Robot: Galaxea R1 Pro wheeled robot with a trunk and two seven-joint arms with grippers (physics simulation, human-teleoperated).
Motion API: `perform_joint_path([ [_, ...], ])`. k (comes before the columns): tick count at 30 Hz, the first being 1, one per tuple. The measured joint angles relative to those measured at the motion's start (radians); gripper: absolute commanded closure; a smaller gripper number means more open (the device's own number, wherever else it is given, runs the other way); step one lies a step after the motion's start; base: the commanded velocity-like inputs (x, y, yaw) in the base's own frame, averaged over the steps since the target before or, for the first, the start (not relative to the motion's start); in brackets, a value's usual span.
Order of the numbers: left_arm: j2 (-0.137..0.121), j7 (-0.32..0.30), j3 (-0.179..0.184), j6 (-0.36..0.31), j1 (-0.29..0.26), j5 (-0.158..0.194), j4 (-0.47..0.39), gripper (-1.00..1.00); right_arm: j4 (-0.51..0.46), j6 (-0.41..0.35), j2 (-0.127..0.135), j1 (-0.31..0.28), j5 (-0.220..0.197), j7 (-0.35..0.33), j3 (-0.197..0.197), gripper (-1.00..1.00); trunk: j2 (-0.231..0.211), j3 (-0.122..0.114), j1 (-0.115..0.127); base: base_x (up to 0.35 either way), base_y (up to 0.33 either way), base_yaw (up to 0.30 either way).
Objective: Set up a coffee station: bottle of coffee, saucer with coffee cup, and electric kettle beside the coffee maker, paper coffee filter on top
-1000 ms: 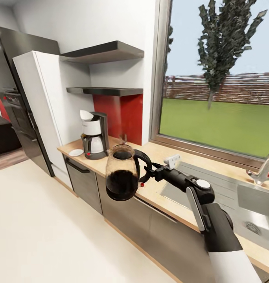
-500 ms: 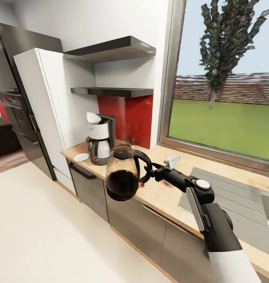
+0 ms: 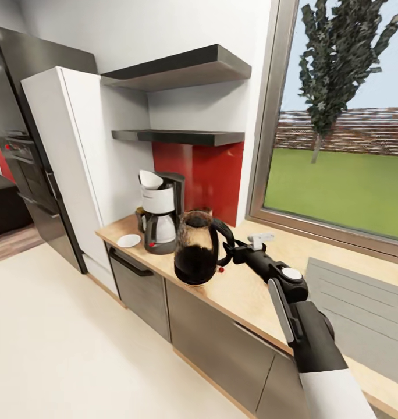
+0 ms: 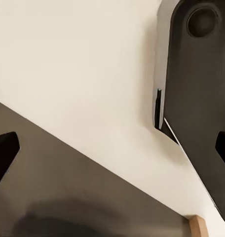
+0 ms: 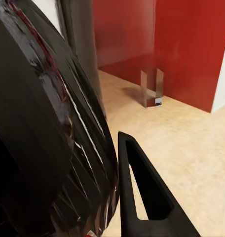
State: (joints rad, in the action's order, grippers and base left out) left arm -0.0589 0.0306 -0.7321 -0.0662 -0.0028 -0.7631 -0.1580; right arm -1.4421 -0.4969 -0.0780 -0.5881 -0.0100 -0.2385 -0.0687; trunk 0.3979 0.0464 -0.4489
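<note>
The kettle (image 3: 197, 249) hangs above the tabletop's (image 3: 251, 291) front edge — the right gripper (image 3: 233, 254) clamps its handle from 3 o'clock. The coffee maker (image 3: 160, 212) and saucer (image 3: 128, 240) sit at its 10 o'clock.

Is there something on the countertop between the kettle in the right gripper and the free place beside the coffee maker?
Nothing visible blocks it. The electric kettle, held by its handle in the right gripper, hangs over the kitchen countertop just right of the coffee maker. The strip between them looks bare; the saucer lies on the maker's far side.
</note>
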Motion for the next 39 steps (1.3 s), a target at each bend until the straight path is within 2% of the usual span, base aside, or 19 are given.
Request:
perform_joint_path([
  [4,-0.001,0.0,0.0,0.002,0.0,0.001,0.0,-1.0,0.002,0.008,-0.009,0.0,0.003,0.085,0.002,1.0,0.0,0.0,0.0,0.238,0.252,0.0],
  [5,-0.001,0.0,0.0,0.002,0.0,0.001,0.0,-1.0,0.015,0.042,-0.01,0.001,0.004,0.109,0.002,1.0,0.0,0.0,0.0,0.208,0.27,0.0],
  [8,-0.001,0.0,0.0,0.002,0.0,0.0,0.0,-1.0,0.026,0.068,-0.01,0.001,0.001,0.126,0.003,1.0,0.0,0.0,0.0,0.194,0.278,0.0],
  [13,-0.003,0.0,-0.004,-0.001,0.0,0.0,0.0,-1.0,0.03,0.077,-0.01,0.002,0.002,0.221,0.004,1.0,0.0,0.0,0.0,0.182,0.285,0.0],
  [14,-0.005,0.0,-0.005,-0.002,0.0,0.001,0.0,-1.0,0.042,0.077,-0.01,0.003,0.006,0.26,0.007,1.0,0.0,0.0,0.0,0.174,0.291,0.0],
  [16,-0.006,0.0,-0.006,-0.003,0.0,0.0,0.0,-1.0,0.069,0.078,-0.009,0.003,-0.003,0.283,0.007,1.0,0.0,0.0,0.0,0.17,0.294,0.0],
  [29,-0.003,0.0,-0.007,-0.005,0.0,0.0,-0.002,-1.0,0.115,0.079,-0.009,0.005,-0.003,0.289,0.007,1.0,0.0,0.0,0.0,0.168,0.296,-0.19],
  [34,-0.003,0.001,-0.007,-0.002,-0.001,0.0,-0.002,-1.0,0.142,0.08,-0.009,0.005,-0.003,0.289,0.008,1.0,0.0,0.0,0.0,0.159,0.257,-0.007],
  [39,-0.004,0.0,-0.006,0.003,-0.001,0.001,-0.004,-1.0,0.18,0.132,-0.005,0.005,-0.001,0.29,0.01,1.0,0.0,0.0,0.0,0.037,0.048,0.0],
])
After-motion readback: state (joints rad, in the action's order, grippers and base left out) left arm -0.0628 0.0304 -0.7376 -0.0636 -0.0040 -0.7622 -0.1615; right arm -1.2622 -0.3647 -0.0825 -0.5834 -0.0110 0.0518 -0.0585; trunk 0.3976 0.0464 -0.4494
